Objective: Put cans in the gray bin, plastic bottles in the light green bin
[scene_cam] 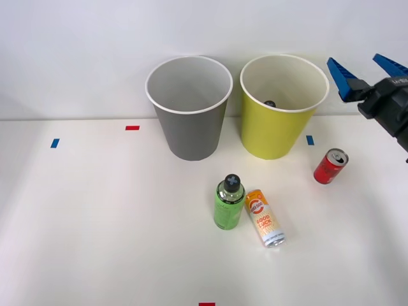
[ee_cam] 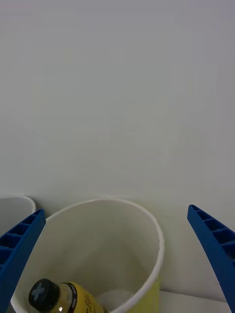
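Right gripper (scene_cam: 364, 71) at 2 o'clock in the front view, jaws spread wide, holding nothing, just right of the light green bin (scene_cam: 280, 134). Yellow bottle (ee_cam: 66, 297) lies inside that bin, black cap showing. Gray bin (scene_cam: 191, 131) stands beside it, at 12. Near centre: green bottle (scene_cam: 229, 203) upright, orange-white can (scene_cam: 264, 218) lying beside it. Red can (scene_cam: 330, 166) at 3.
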